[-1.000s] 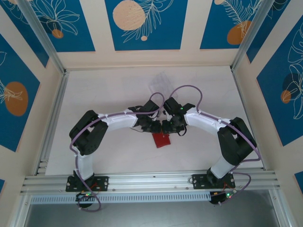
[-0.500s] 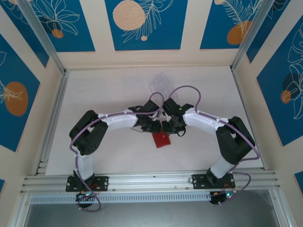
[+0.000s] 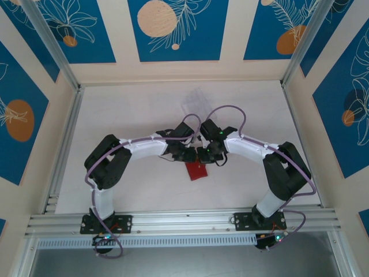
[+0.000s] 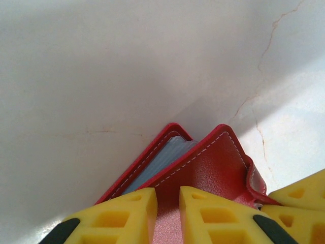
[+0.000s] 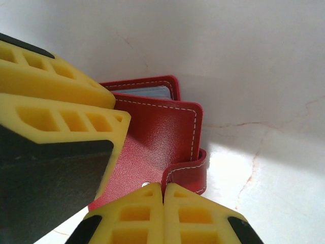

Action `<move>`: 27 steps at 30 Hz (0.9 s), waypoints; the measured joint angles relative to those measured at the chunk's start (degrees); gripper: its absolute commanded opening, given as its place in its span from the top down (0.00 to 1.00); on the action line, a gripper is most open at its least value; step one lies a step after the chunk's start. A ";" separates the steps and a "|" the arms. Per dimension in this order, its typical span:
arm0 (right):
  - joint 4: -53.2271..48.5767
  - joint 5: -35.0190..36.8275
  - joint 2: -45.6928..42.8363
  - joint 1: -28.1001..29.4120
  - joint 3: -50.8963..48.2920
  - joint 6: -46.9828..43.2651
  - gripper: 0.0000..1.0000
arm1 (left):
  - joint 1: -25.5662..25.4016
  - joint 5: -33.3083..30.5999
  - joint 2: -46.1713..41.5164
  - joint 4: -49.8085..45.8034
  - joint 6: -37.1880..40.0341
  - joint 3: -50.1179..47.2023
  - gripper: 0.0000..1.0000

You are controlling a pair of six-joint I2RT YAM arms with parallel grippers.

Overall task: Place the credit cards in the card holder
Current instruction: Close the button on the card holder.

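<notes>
Overhead, the white table (image 3: 127,115) is bearing both arms, which are bending inward and meeting near its middle, just above the red card holder (image 3: 196,171) lying flat there. The left gripper (image 4: 168,195) is pinching the holder's upper cover between narrowly set yellow pads, and the cover is standing slightly ajar. The right gripper (image 5: 163,190) is sitting with its pads pressed fully together right at the snap tab (image 5: 190,170); whether it is nipping the tab's edge is hard to tell. Pale blue-grey leaves (image 4: 162,155) are showing in the gap, possibly pockets.
</notes>
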 measured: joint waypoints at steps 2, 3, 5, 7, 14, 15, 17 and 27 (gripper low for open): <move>0.96 -2.19 0.00 -0.90 -0.68 0.02 0.94 | -0.02 0.00 0.00 0.02 0.00 0.00 0.79; 1.40 -3.08 0.00 -1.22 -0.85 0.11 0.95 | -0.04 0.00 0.00 0.02 -0.02 0.00 0.79; 2.23 -4.74 0.02 -1.77 -1.25 0.33 0.94 | -0.04 0.00 0.00 0.13 -0.02 -0.07 0.79; 2.95 -6.10 0.20 -2.12 -1.64 0.46 0.92 | -0.04 0.00 0.00 0.22 -0.02 -0.11 0.79; 5.22 -10.19 1.64 -2.97 -2.97 1.11 0.85 | -0.17 -0.13 0.00 0.26 0.00 -0.24 0.79; 5.33 -10.47 1.77 -3.10 -3.06 1.22 0.85 | -0.17 -0.20 0.00 0.28 0.00 -0.28 0.79; 5.49 -11.06 1.99 -3.30 -3.10 1.36 0.84 | -0.17 -0.24 0.00 0.31 0.00 -0.35 0.79; 6.05 -12.31 2.03 -3.93 -3.76 1.95 0.79 | -0.17 -0.26 0.00 0.37 0.00 -0.44 0.79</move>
